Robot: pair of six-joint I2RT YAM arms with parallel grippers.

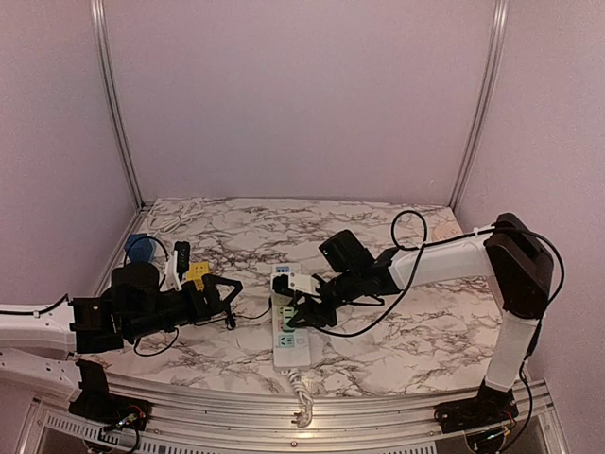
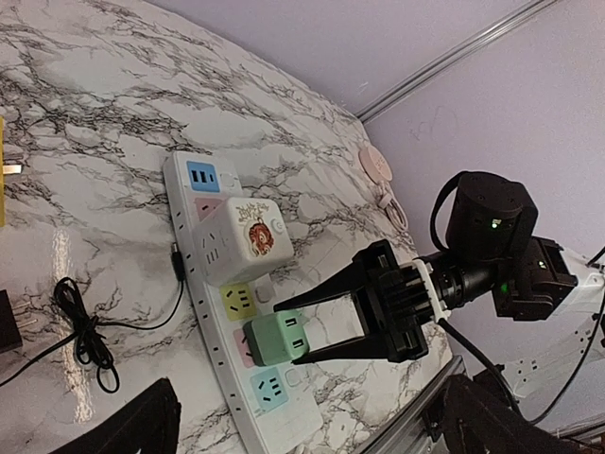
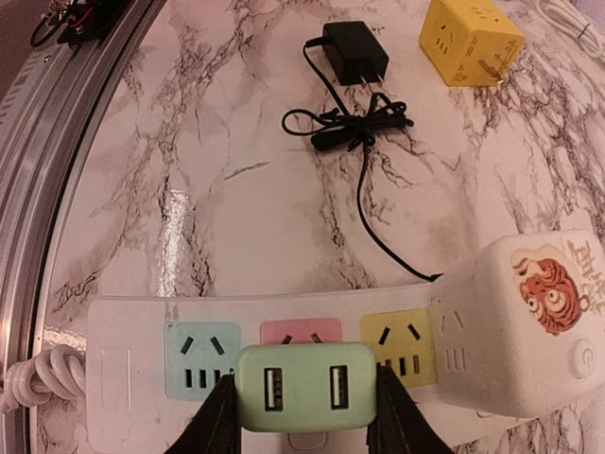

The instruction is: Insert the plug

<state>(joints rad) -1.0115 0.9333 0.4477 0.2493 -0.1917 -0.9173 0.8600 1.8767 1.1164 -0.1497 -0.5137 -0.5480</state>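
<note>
The plug (image 3: 305,386) is a mint-green block with two USB ports on top. My right gripper (image 3: 305,402) is shut on its two sides. It sits over the pink socket (image 3: 301,332) of the white power strip (image 3: 128,322), between the blue and yellow sockets; its prongs are hidden. The left wrist view shows the same plug (image 2: 274,339) low against the power strip (image 2: 181,203), with the black right gripper (image 2: 288,331) around it. From above, the right gripper (image 1: 304,317) is over the power strip (image 1: 291,352). My left gripper (image 1: 234,303) is open, left of the strip and holding nothing.
A white cube adapter (image 3: 529,322) with a tiger picture is plugged in beside the yellow socket. A yellow cube adapter (image 3: 470,38) and a black adapter (image 3: 354,52) with a coiled cable lie left of the strip. A metal rail (image 1: 312,402) runs along the near edge.
</note>
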